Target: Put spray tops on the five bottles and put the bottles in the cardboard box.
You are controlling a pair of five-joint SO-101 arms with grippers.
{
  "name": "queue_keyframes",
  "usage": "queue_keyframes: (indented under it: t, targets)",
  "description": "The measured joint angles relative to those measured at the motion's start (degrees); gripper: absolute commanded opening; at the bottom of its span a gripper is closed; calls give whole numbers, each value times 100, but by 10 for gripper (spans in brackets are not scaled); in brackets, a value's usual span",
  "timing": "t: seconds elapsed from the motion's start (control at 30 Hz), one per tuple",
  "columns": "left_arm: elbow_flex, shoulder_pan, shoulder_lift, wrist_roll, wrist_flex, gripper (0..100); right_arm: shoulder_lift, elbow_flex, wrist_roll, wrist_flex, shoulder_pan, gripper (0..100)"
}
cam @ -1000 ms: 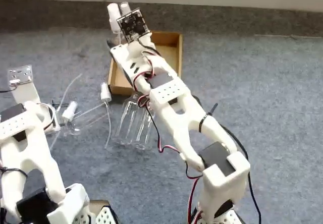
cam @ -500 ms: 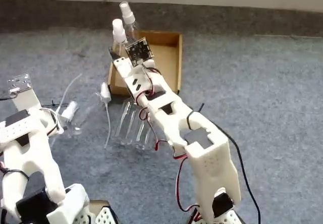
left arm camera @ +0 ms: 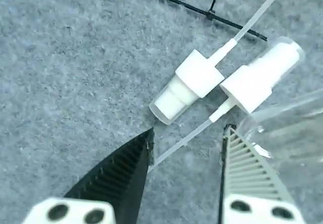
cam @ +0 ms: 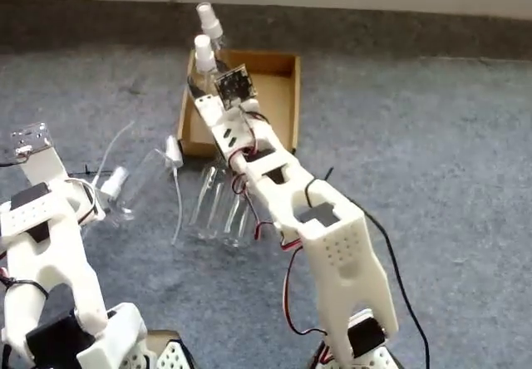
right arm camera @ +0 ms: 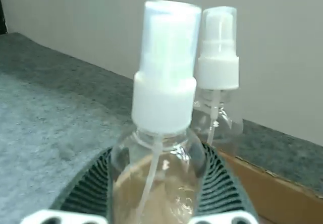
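Note:
My right gripper (right arm camera: 157,186) is shut on a clear bottle (right arm camera: 160,156) that carries a white spray top (right arm camera: 164,77) and stands upright. In the high view this bottle (cam: 202,60) is at the far left corner of the cardboard box (cam: 278,107). A second capped bottle (cam: 209,22) stands just behind it. My left gripper (left arm camera: 186,133) hangs open over the carpet. Two loose spray tops (left arm camera: 189,85) (left arm camera: 260,77) lie just beyond its fingertips, and the thin tube of one runs between them. A bare bottle (left arm camera: 292,128) lies beside one finger.
Several bare clear bottles (cam: 220,207) lie side by side in front of the box, under the right arm. Another bottle (cam: 143,182) and a loose spray top (cam: 173,151) lie to their left. A black cable tie (left arm camera: 202,7) lies on the grey carpet.
The right arm has come down and stretched forward, bringing its bottle from high over the box's far edge to upright beside the other capped bottle. The left arm has hardly moved.

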Motion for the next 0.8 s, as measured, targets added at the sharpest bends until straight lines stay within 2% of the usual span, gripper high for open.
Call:
queue_keyframes:
  t: [0.73, 0.8]
  targets:
    - [0, 0, 0, 0, 0, 211, 9, -9, -9, 255, 9, 8]
    - [0, 0, 0, 0, 0, 211, 9, -9, -9, 255, 9, 33]
